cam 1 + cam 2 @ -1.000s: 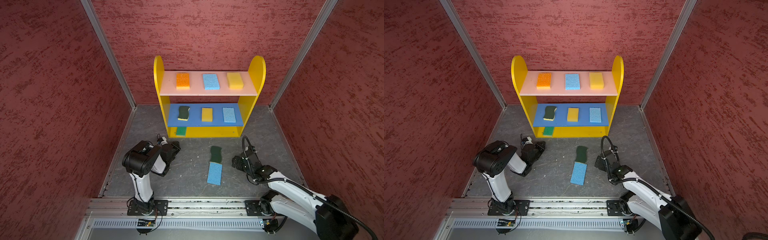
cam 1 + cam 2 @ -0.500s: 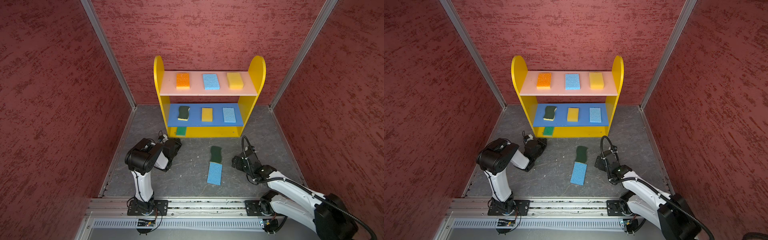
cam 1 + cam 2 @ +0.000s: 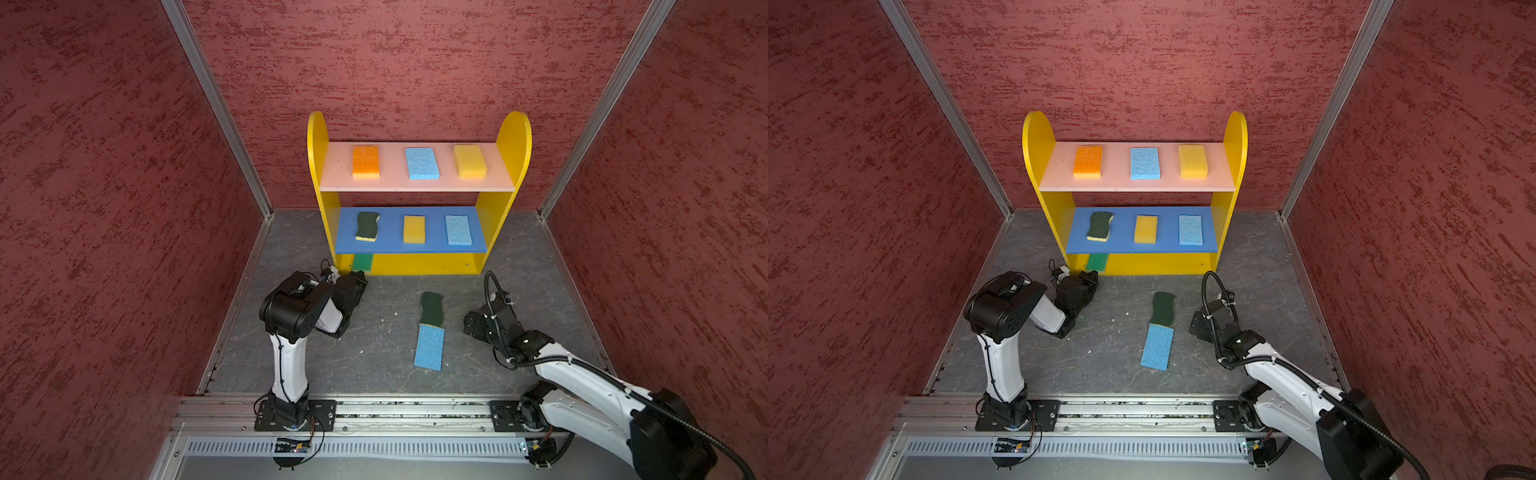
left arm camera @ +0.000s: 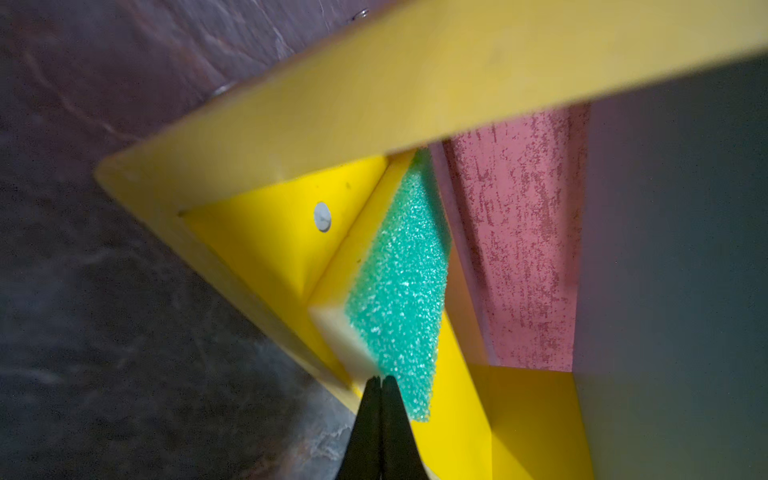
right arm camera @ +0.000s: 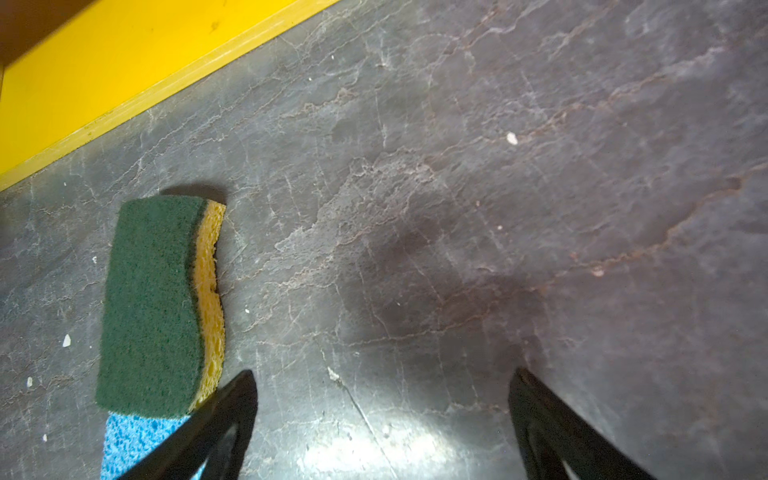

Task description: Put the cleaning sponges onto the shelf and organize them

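The left arm has swung closer to the shelf (image 3: 513, 137) than it was a moment ago. The right arm has not moved.

The left claw (image 4: 380, 380) is pressed tight together with nothing in it. Its tip seems to touch the near end of the green-topped sponge (image 4: 399, 291). That sponge lies on the yellow base (image 3: 424, 264), tucked into the left corner with its near end at the front edge. Its long side points into the shelf, straight ahead of the claw, so a push forward would probably slide it in.

In the middle of the floor (image 3: 374, 353), a wavy scourer (image 3: 431, 308) and a light blue sponge (image 3: 430, 347) lie end to end, both pointing at the shelf. The right claw (image 5: 383, 372) is spread wide and empty, just beside the scourer. That makes the right arm the nearer one for those two.

Six other sponges already sit on the pink and blue boards.
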You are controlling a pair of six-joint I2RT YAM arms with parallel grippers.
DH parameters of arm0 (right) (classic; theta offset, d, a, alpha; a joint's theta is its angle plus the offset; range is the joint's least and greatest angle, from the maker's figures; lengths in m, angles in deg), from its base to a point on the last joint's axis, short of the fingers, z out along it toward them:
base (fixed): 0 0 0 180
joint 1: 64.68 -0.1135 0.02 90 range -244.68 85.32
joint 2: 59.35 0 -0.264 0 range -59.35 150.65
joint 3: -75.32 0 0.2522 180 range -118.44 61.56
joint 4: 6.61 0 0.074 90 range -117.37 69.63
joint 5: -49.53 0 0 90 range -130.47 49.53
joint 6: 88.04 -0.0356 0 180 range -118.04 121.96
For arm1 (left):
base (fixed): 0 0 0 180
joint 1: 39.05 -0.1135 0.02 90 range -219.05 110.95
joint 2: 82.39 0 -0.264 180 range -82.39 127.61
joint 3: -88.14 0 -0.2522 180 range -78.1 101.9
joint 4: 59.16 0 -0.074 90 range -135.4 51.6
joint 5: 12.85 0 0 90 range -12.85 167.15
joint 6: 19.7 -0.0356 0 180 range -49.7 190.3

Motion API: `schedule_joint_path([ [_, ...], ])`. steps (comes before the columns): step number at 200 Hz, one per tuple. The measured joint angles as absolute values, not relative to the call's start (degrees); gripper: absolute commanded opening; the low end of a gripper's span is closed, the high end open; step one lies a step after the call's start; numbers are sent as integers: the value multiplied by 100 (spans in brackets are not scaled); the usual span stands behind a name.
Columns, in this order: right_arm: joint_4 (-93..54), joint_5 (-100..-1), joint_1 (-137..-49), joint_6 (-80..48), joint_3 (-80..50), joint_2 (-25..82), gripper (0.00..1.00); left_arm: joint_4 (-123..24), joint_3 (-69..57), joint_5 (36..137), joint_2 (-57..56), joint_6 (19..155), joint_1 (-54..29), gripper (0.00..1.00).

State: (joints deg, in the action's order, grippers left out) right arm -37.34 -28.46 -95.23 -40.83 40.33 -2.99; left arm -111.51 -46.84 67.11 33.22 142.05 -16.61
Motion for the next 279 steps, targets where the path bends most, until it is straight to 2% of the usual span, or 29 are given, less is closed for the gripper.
schedule_joint_path([
  [85,-3734,-2841,-9523,-4083,4068,-299,95,-11481,-4636,6586,3506,14471,-1622,0],
  [279,-3732,-2841,-9523,-4083,4068,-312,95,-11140,-4299,6506,3580,14550,-1633,0],
])
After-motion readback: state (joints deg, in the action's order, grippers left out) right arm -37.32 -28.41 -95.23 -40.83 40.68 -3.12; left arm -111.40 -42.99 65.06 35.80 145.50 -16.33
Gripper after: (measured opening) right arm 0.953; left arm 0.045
